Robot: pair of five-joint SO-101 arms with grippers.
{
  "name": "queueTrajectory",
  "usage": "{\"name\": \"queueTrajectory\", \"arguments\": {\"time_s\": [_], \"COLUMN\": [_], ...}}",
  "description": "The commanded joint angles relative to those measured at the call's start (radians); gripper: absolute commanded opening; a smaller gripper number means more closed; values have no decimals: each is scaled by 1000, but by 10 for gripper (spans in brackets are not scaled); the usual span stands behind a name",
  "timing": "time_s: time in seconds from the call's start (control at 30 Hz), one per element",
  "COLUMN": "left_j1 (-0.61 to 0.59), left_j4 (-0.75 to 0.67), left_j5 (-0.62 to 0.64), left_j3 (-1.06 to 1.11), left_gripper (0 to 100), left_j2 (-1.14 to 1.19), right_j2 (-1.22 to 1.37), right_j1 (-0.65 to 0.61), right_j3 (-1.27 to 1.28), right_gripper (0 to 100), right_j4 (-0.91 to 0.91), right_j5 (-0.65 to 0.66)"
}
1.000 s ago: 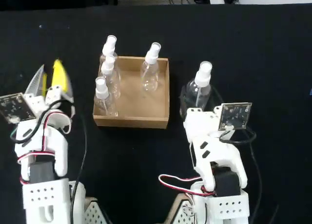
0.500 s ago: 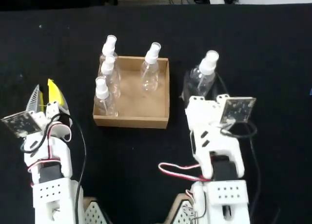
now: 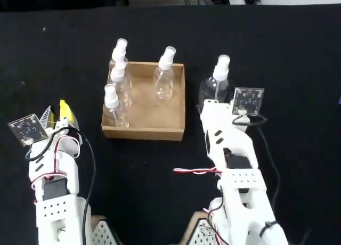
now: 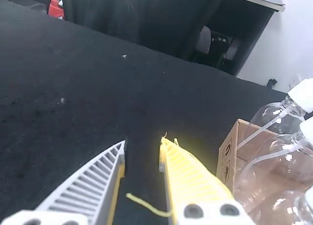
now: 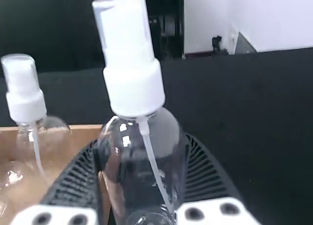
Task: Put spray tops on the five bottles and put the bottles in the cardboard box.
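Right hand (image 5: 142,151) grips the fifth bottle (image 3: 217,80) round its belly; it stands upright, spray top on, just outside the cardboard box (image 3: 144,132). Judged: thin clear plastic, light, slick, dents easily, so a gentle hold low on the body suits. Left hand (image 4: 143,142) sits slightly parted, empty
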Motion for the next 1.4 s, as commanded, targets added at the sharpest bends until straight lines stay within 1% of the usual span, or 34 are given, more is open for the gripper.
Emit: {"name": "queueTrajectory", "arguments": {"time_s": [0.0,0.17,0.33,0.43,0.5,0.57,0.7,0.77,1.07,1.23,1.37], "left_j1": [-2,-4,-4,-4,-4,-4,-5,-5,-5,-5,-5], "left_j4": [2,3,3,3,3,3,3,3,3,3,3], "left_j5": [0,0,0,0,0,0,0,0,0,-2,-2], "left_j3": [24,24,24,24,24,24,24,24,24,24,24], "left_gripper": [105,105,105,105,105,105,105,105,105,105,105], "left_j2": [-8,-8,-8,-8,-8,-8,-8,-8,-8,-8,-8], "right_j2": [-62,-245,-440,-510,-519,-506,-458,-424,-252,-101,33], "right_j1": [-51,-133,-250,-350,-411,-445,-446,-448,-446,-445,-445], "right_j3": [-97,-91,-91,-88,-70,-31,62,96,108,62,42], "right_gripper": [10,10,11,12,12,12,11,11,11,11,11], "right_j4": [-2,143,307,364,359,299,41,-38,-163,-236,-331], "right_j5": [0,0,8,9,12,46,72,69,68,68,68]}}
